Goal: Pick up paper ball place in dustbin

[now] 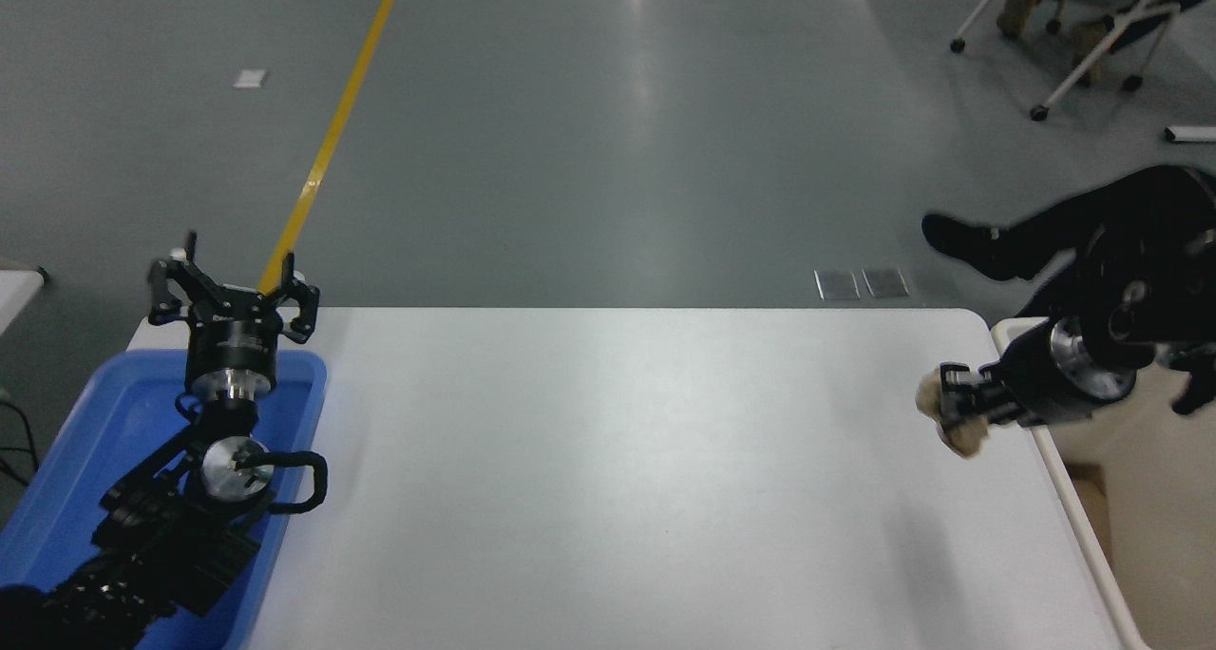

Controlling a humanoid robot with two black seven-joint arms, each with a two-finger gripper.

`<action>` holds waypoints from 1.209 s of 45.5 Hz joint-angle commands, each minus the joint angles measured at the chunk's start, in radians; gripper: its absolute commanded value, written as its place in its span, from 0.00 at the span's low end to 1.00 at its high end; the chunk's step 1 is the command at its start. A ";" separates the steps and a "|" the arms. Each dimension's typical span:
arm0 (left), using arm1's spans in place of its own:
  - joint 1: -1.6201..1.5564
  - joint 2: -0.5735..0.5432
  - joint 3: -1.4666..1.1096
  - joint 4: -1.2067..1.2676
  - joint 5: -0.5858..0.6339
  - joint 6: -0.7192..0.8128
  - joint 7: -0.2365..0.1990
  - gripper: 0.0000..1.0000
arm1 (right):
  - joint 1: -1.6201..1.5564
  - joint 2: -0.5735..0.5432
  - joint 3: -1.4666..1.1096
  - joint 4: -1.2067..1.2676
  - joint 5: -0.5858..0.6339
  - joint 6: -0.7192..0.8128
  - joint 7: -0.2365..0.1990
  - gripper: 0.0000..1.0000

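Right claw (961,409) was clenched on the paper ball (953,424), tan wad gripped between the fingers and lifted clear of the white surface (608,479), with a faint shadow below it on the surface. Ball hung above the surface's right end, just beside the near rim of the dustbin (1073,512) but not over its opening. Right arm came in from the right edge, reaching across the bin's top corner, wrist pointing left.

Left claw (231,287) sat parked at the lower left above the blue tray (66,460), fingers spread and holding nothing.

Progress, judging from the layout: pick-up looked done, since the ball was off the surface and firmly held. Left to do: carry it rightward over the cream bin's opening, then release so it drops inside. Bin interior had something brown in it by the left wall, though much of it was cut off by the picture's edge or hidden by the arm. Roughly halfway along, I'd say.

A person's dark-trousered legs (1054,232) stretched out on the floor beyond the surface's far right corner, near the arm but not involved.
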 commanded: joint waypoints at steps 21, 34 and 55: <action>0.000 0.001 0.000 0.000 -0.002 0.000 0.000 0.99 | 0.570 -0.135 -0.086 0.156 -0.034 0.339 0.025 0.00; 0.000 0.001 0.000 0.000 -0.002 0.000 0.000 0.99 | 0.253 -0.141 -0.054 -0.120 -0.103 0.287 0.018 0.00; 0.000 0.001 0.000 0.000 -0.002 0.000 0.000 0.99 | -0.724 -0.063 0.445 -1.005 -0.083 0.157 0.017 0.00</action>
